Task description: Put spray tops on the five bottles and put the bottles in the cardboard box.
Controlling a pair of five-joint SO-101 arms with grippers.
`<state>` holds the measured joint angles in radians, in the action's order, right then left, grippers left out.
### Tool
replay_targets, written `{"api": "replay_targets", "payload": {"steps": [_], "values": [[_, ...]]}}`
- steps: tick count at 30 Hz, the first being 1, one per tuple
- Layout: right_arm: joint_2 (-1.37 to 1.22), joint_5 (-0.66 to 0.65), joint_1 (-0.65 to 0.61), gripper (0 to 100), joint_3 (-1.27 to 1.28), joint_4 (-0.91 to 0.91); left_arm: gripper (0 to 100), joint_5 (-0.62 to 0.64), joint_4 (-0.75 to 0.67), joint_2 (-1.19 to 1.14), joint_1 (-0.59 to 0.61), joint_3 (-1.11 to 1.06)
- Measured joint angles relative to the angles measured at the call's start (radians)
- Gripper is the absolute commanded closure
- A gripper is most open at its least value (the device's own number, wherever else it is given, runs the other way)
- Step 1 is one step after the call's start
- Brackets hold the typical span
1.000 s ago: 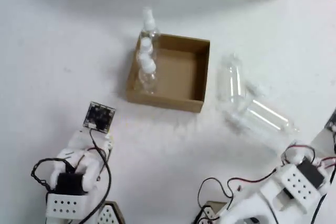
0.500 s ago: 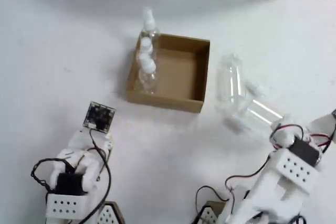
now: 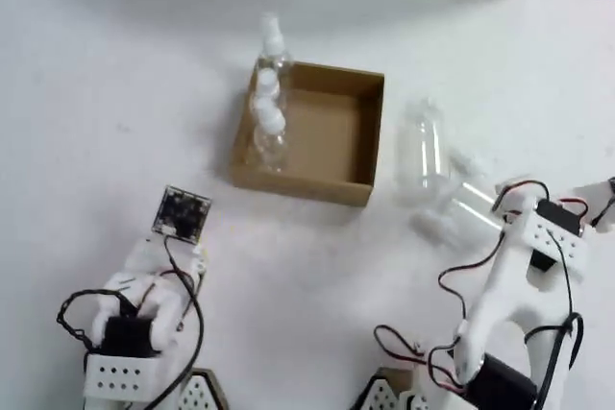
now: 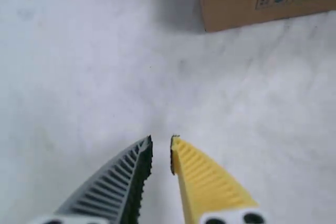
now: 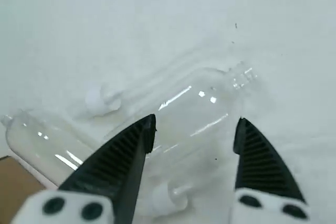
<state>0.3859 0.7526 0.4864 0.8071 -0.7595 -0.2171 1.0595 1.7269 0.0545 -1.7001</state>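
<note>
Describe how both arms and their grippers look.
Both the left arm and right arm are white plastic with black motors and loose black cables. The left gripper has one grey and one yellow ribbed finger; the right gripper has two black ribbed fingers on white bases.

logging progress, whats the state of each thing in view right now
cardboard box, open, upright
three topped bottles, upright at the box's left side
two bare bottles, lying on the table, no tops
loose spray tops, lying beside them
left claw, slightly open, empty
right claw, open over one bare bottle
</note>
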Motion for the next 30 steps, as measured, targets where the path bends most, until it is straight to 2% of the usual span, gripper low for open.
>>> {"api": "replay_targets", "payload": {"steps": [2,6,19,22,25,27,30], "values": [[0.000,0.043,0.000,67.2,0.000,0.020,92,0.000,0.000,0.000,0.000,0.000],[-0.003,0.084,0.000,71.1,-0.002,0.029,92,0.000,0.000,0.000,0.000,0.000],[-0.315,0.087,-0.034,74.9,-0.097,0.166,92,0.000,0.000,0.000,0.000,0.000],[-0.370,0.084,-0.034,83.2,-0.137,0.166,92,0.000,0.000,0.000,0.000,0.000],[-0.385,0.035,-0.034,99.7,-0.158,0.166,92,0.000,0.000,0.000,0.000,0.000],[-0.385,-0.017,-0.026,95.4,-0.163,0.166,92,0.000,0.000,0.000,0.000,0.000],[-0.387,-0.060,0.011,97.9,-0.178,0.160,92,0.000,0.000,0.000,0.000,0.000]]}}
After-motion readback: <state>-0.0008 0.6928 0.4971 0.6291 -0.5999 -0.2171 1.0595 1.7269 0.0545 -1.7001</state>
